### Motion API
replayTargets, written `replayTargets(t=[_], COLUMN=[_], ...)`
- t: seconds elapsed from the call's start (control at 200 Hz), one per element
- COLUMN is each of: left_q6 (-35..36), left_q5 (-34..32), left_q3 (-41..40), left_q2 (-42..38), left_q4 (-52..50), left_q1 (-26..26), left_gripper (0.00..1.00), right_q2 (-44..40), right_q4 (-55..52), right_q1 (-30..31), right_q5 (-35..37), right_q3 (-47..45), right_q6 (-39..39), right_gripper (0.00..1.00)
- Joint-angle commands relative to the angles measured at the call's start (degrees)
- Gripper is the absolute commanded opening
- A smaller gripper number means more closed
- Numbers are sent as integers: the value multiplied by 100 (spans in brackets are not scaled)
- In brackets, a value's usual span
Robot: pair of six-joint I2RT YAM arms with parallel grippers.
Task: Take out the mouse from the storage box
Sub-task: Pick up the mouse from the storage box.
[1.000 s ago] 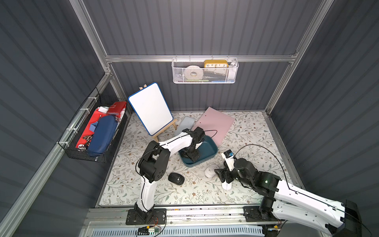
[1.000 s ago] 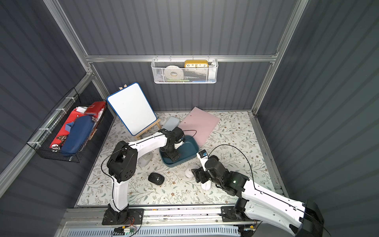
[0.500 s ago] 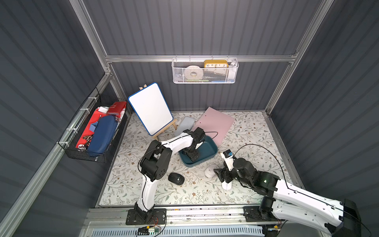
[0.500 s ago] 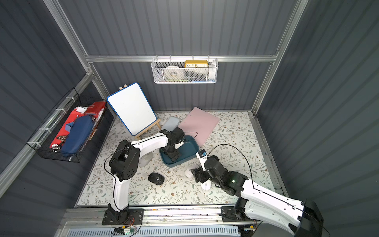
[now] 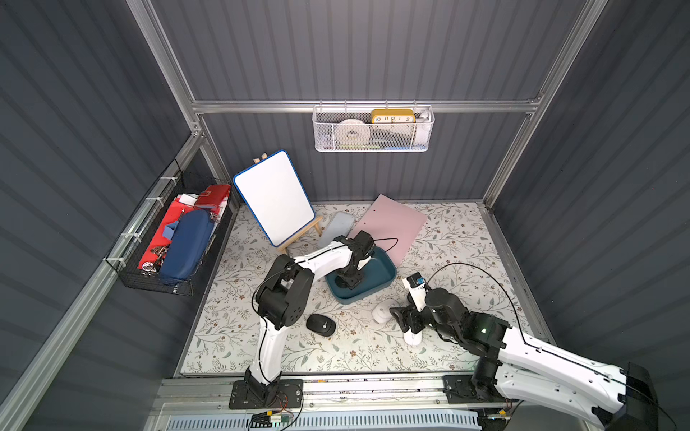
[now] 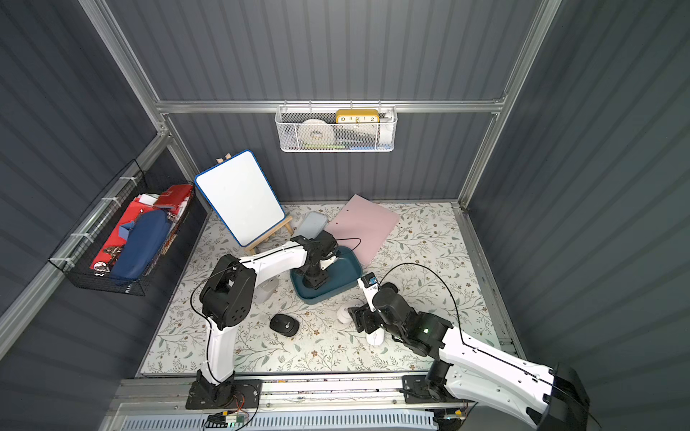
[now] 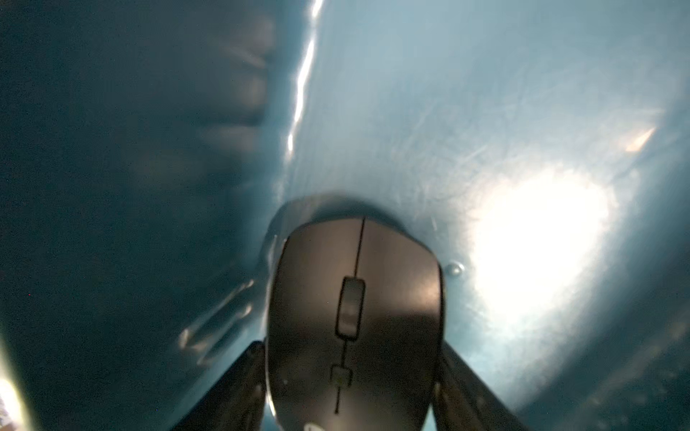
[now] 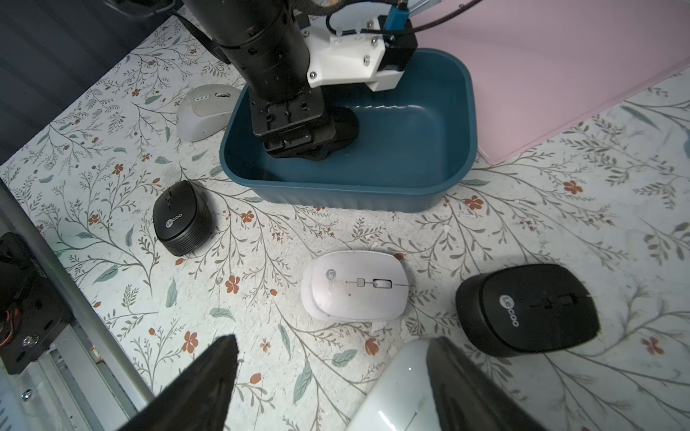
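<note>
left pincer (image 7: 351, 347) narrowed from wide, clamped black mouse (image 7: 354, 283) by its flanks inside storage box (image 8: 336, 194) | lift remained | right pincer (image 8: 332, 341) spread wide, empty

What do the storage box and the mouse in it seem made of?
The storage box: glossy teal plastic, by the glare and fine scratches on its floor. The mouse: dark plastic, apparently satin-matte, with only a soft sheen; possibly rubber-coated.

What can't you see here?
Left wrist view: the black mouse runs off the picture's edge; whether the left gripper grips it is unclear.
Top views: the left gripper mostly hides that mouse in the storage box.
Right wrist view: the picture's edge cuts off a white mouse.
</note>
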Motion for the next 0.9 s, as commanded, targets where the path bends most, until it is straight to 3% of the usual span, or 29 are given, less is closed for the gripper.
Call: replayTargets(t=[0.0, 0.225, 0.47, 0.705, 0.895], left_q6=[-109, -383, -842, -1405, -2302], left_q5=[170, 280, 168, -86, -117], left_q3=[2, 33, -109, -1032, -1522], left_q2=[27, -356, -1181, -2266, -2552], left_q4=[5, 214, 202, 152, -300], left_q1=[-5, -4, -86, -1202, -2110], left_gripper=[64, 49, 45, 47, 47], right_q2=[-37, -236, -620, -999, -1334], right_q4=[2, -217, -512, -710, -836], right_q1=[-4, -4, -4, -4, -4], right_q5=[38, 271, 672, 1291, 1776], right_q3=[-25, 5, -17, -156, -176], right_q6=[65, 32, 14, 62, 159], right_gripper=[83, 83, 83, 84, 84])
